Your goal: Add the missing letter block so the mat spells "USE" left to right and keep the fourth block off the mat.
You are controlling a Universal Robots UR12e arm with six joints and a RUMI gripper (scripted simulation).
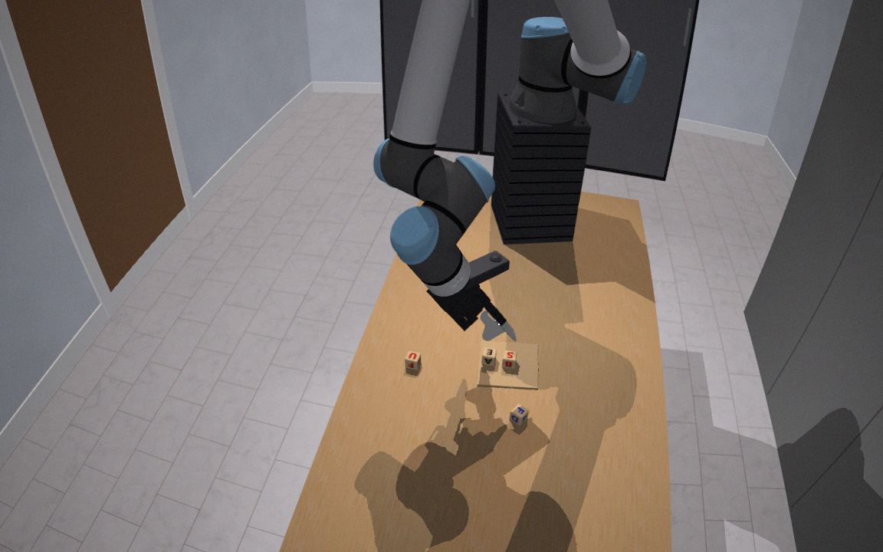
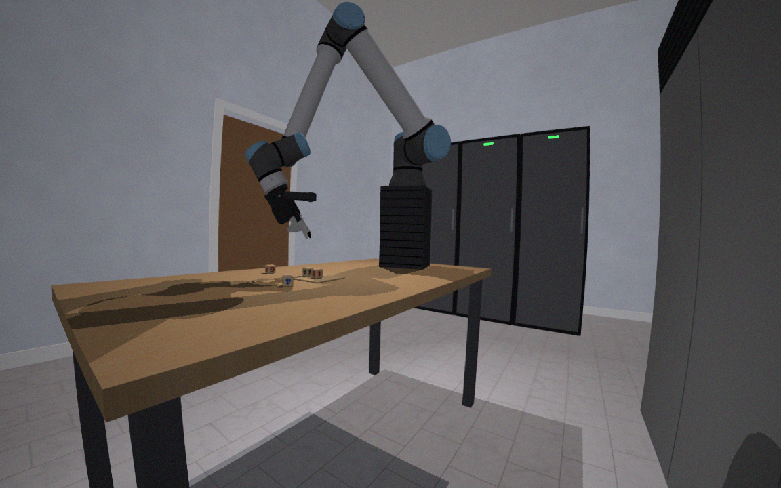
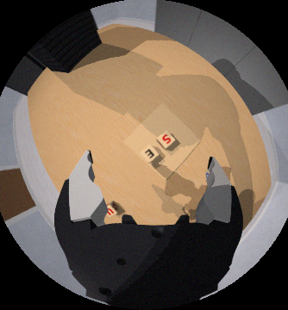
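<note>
A thin square mat [image 1: 528, 372] [image 2: 333, 278] [image 3: 170, 118] lies on the wooden table [image 1: 375, 412] [image 2: 199, 339]. On it stand two blocks side by side: one with a black E [image 1: 487, 357] [image 2: 307, 272] [image 3: 150, 153] and one with a red S [image 1: 509, 359] [image 2: 316, 272] [image 3: 166, 139]. A block with a red U [image 1: 412, 361] [image 2: 270, 268] [image 3: 112, 209] stands off the mat, out to the E block's side. A block with a blue letter [image 1: 518, 414] [image 2: 287, 279] stands tilted off the mat's front edge; I cannot read its letter. My gripper [image 1: 500, 328] [image 2: 301, 229] [image 3: 152, 154] is open and empty, high above the mat's rear edge.
The arm's black ribbed pedestal [image 1: 537, 178] [image 2: 404, 227] stands at the table's far end. Dark cabinets [image 2: 514, 224] line the back wall. The arm casts large shadows over the table's near half.
</note>
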